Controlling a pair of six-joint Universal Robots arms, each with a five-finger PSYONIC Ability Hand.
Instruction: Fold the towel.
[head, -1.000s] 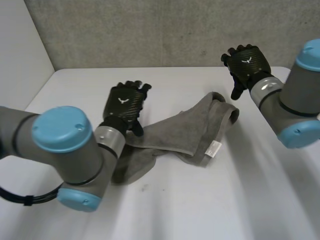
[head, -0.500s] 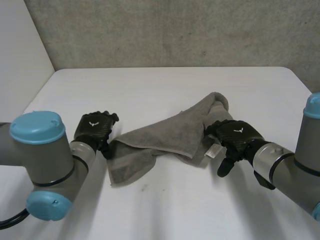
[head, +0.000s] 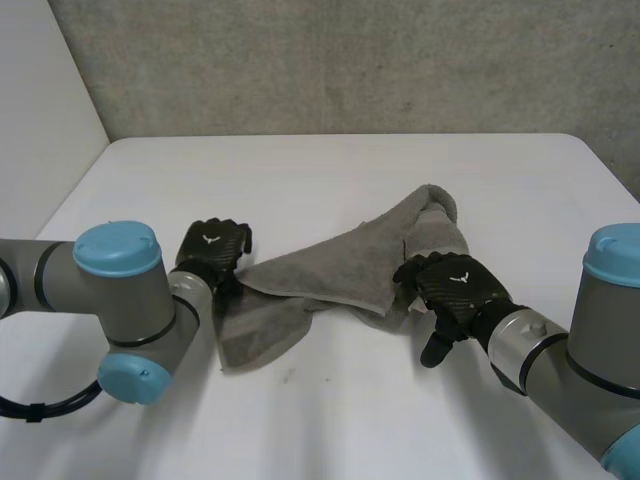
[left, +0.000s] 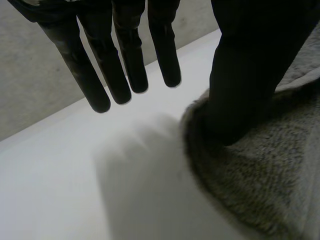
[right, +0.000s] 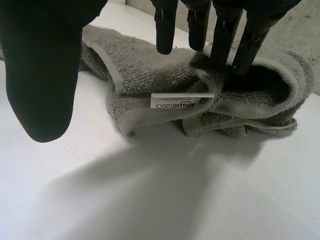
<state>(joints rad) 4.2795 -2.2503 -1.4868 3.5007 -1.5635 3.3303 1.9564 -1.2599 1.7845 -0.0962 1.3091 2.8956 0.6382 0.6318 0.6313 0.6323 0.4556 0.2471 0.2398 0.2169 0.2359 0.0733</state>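
Hands have both closed in on the towel (head: 330, 265), crumpled on the tabletop (head: 330, 180) between their fingers (right: 221, 42): left hand (head: 213, 255) and right hand (head: 450, 285) touch it, fingers apart; you can grasp next.

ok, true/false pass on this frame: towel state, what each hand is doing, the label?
1. The towel lies crumpled on the table. True.
2. The left hand has its fingers curled round the towel. False: its fingers are straight over bare table, and the thumb rests on the towel's edge.
3. A white label shows on the towel near the right hand. True.
4. The right hand hangs clear of the towel. False: its fingertips reach the towel's bunched end.
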